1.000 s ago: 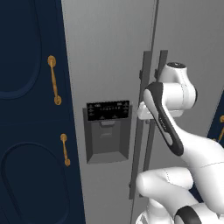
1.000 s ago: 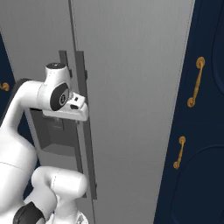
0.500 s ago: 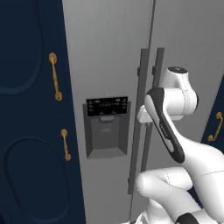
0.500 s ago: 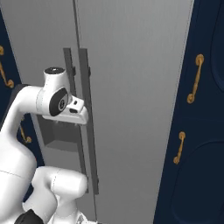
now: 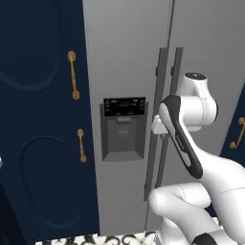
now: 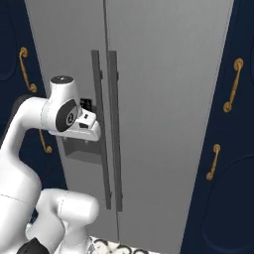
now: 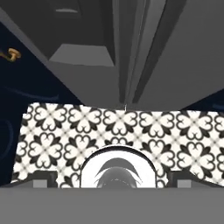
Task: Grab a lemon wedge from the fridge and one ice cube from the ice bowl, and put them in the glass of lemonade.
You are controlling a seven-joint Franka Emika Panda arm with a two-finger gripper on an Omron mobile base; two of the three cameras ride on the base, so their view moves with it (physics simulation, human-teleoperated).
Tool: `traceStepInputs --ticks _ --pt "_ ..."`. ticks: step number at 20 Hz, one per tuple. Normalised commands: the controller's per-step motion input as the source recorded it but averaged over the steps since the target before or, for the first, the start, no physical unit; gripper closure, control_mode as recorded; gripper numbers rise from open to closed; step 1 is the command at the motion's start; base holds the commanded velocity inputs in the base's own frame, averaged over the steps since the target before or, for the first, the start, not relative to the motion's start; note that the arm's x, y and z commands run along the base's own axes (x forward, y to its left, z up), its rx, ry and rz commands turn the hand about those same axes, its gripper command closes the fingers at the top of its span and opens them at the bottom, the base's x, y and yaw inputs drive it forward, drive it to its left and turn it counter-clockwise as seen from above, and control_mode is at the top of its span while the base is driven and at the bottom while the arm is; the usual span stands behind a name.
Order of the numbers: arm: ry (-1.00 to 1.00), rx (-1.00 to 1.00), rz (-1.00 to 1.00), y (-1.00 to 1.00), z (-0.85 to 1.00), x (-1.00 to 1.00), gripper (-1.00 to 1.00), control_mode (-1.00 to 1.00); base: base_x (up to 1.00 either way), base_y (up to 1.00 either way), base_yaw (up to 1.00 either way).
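Nearest the cameras, the white arm rises from the base and bends up to a hand held level with the middle of the fridge (image 5: pixel 129 57), close in front of its two long vertical handles. In the left base view the gripper (image 5: pixel 158 127) sits just beside the left door's handle (image 5: pixel 154 119), at the height of the black dispenser panel (image 5: pixel 124 106), though the forearm hides most of it; in the right base view the gripper (image 6: pixel 92 130) shows as a white block with a dark patch, right at the left handle (image 6: pixel 99 124), and whether it touches the bar cannot be told. Its jaws are spread wide and released, with nothing between them. The hand view looks steeply down along the fridge front: the two small dark finger tips (image 7: pixel 46 179) stand far apart at the bottom corners, and below lies a floor of black-and-white patterned tiles (image 7: pixel 118 124). Beyond the tiles in that view the grey fridge doors rise, with the dispenser recess (image 7: pixel 83 54) on the left and the pair of handles (image 7: pixel 135 52) running side by side up the middle. Both fridge doors are shut, their seam running straight between the handles. The right door's handle (image 6: pixel 115 129) stands just beside the left one. Flanking the fridge on both sides are navy cabinets (image 5: pixel 38 119) with oval panel mouldings and brass handles (image 5: pixel 72 75), two on the left of the fridge and two on the right (image 6: pixel 232 84).
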Motion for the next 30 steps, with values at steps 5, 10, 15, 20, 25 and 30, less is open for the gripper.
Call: traceStepInputs --ticks 5,10,15,20,25,30 --pt "0.0 0.0 0.0 0.0 0.0 0.0 -1.0 1.0 0.35 0.54 0.78" --pt "0.0 0.0 0.0 0.0 0.0 0.0 -1.0 1.0 0.24 0.37 0.91" --pt "0.0 0.0 0.0 0.0 0.0 0.0 -1.0 1.0 0.45 0.31 0.85" --pt "0.0 0.0 0.0 0.0 0.0 0.0 -1.0 1.0 1.0 0.0 0.4" --pt "0.0 0.0 0.0 0.0 0.0 0.0 -1.0 1.0 0.77 0.1 0.23" --pt "0.0 0.0 0.0 0.0 0.0 0.0 -1.0 1.0 0.79 0.06 0.38"
